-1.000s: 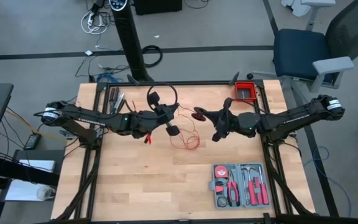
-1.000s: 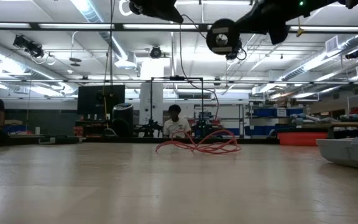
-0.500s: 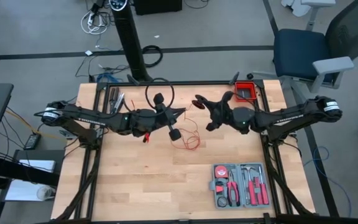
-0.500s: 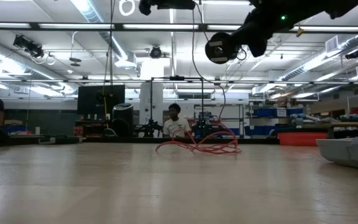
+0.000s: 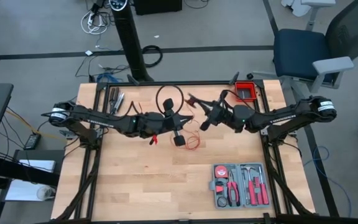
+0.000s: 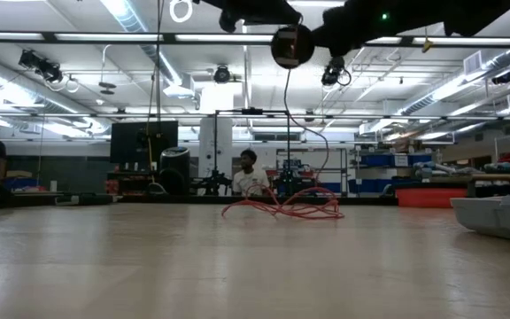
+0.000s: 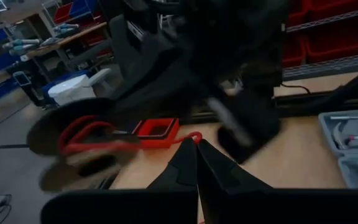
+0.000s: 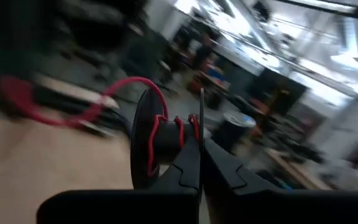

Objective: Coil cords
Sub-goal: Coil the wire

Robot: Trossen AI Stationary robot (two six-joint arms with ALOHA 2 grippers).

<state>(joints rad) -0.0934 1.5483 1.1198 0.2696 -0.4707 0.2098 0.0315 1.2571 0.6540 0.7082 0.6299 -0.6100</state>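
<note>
An open grey plastic case of red-handled hand tools lies on the light wooden bench well apart from the right tool, with a small red bin nearer it.

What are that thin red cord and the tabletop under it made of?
The red cord looks like plastic-coated wire or string: thin, smooth, lying in loose springy loops. I can't tell which. The table seems pale wood, matt, with visible board joints and grain.

Two dark jointed arms, black looping cables
</note>
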